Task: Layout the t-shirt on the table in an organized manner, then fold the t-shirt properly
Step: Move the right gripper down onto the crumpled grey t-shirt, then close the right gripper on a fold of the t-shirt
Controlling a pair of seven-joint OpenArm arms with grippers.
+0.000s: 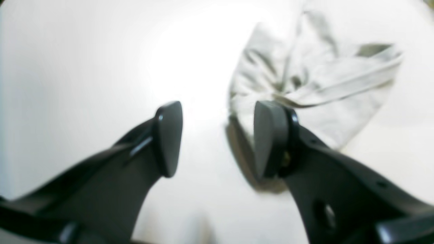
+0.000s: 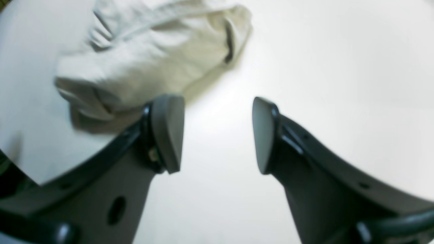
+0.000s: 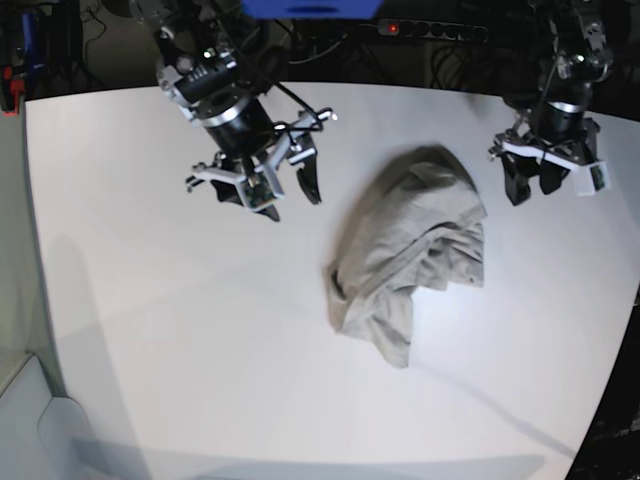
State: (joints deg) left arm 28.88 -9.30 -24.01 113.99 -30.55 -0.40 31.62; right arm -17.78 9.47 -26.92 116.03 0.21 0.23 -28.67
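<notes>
Base view: t-shirt (image 3: 410, 225) bunched right of centre, likely limp, light; lift by upper edge, perhaps hem. Both grippers' fingers (image 3: 532, 175) parted, empty.

The T-shirt (image 3: 395, 235) is plain pale grey-beige, with darker grey-brown in its creases. The table (image 3: 190, 350) is plain white. The left end effector (image 1: 217, 139) and the right end effector (image 2: 218, 134) both have dark grey fingers (image 2: 166, 132) and black bodies.

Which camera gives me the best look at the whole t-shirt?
The base view: the t-shirt shows there entire. The left wrist view is blurred, with a finger covering part; the right wrist view cuts it off at the top.
</notes>
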